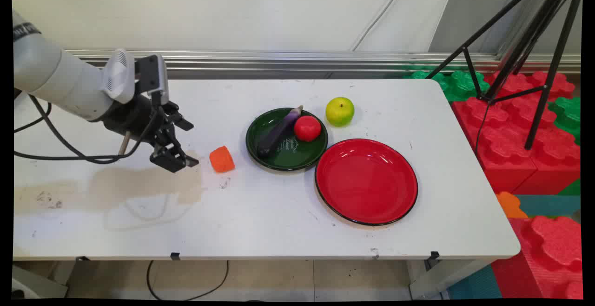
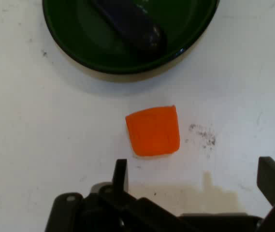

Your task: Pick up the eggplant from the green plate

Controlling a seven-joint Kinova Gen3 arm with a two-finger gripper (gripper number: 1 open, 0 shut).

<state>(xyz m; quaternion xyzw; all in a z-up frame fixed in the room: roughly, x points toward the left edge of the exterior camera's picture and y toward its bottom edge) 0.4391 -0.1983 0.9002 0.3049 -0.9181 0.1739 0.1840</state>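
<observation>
One black two-finger gripper (image 1: 179,159), jaws spread apart and grasping nothing, is held well above the white table (image 1: 260,222) at centre left of the main view.

A small orange wedge-shaped block (image 1: 221,159) lies on the table just right of the gripper, apart from it; in the hand view the same block (image 2: 152,130) lies at frame centre, just above the two fingers (image 2: 120,174), not touching them. Right of the block stands a round dark green plate (image 1: 260,131) carrying a dark purple toy eggplant (image 1: 279,131) and a red toy tomato (image 1: 307,128). A yellow-green toy apple (image 1: 340,111) rests on the table just beyond the plate's upper right. A larger round red plate with a black rim (image 1: 366,181) lies at lower right of the green plate, rims nearly touching. The gripper's pale brown shadow falls on the table.
</observation>
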